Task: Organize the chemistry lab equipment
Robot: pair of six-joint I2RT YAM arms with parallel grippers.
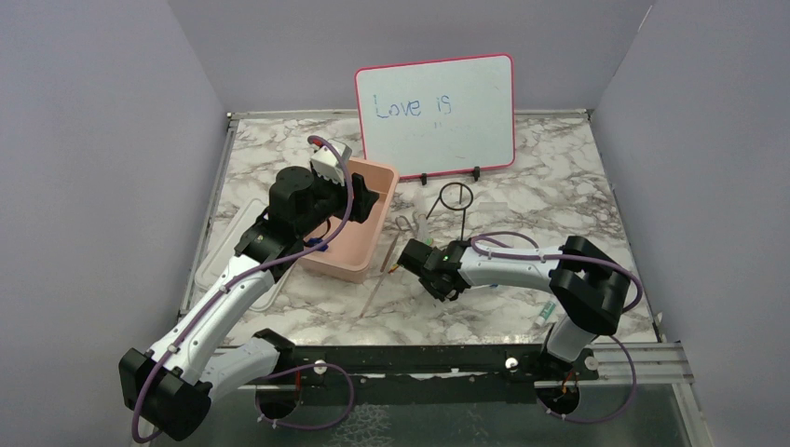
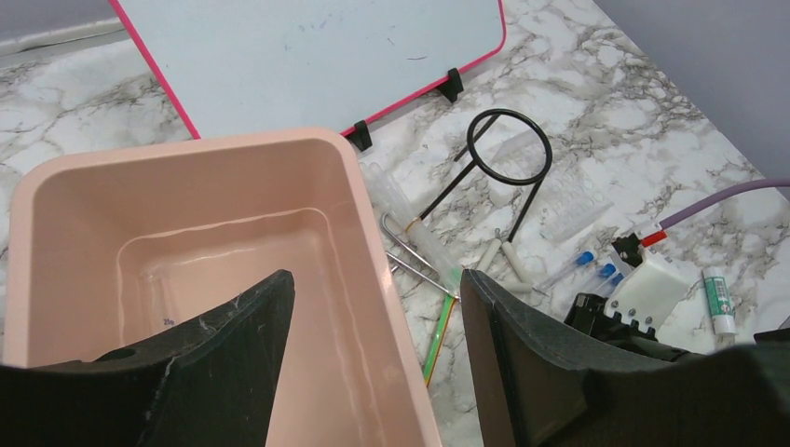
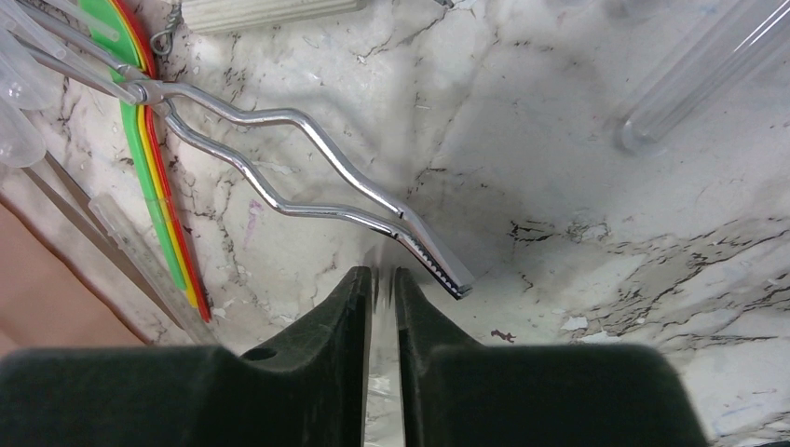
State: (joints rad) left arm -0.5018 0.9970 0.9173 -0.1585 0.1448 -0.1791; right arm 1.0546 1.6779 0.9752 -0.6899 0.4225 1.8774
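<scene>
One ring stand (image 2: 471,147), one tongs (image 3: 429,251), one tub (image 2: 186,191).

Pink tub (image 2: 74,214), grey-veined white marble table (image 2: 652,112), black ring stand (image 2: 438,197), silver tongs (image 3: 433,256), green-yellow-red tool (image 3: 133,168)

A white tabletop (image 1: 578,200) veined in grey marble fills the booth. Plain lavender-grey walls close it in on three sides: the back wall (image 1: 410,33), the left wall (image 1: 84,158) and the right wall (image 1: 717,140). The light is soft and even, leaving faint shadows. A dark rail (image 1: 419,358) runs along the near edge.
</scene>
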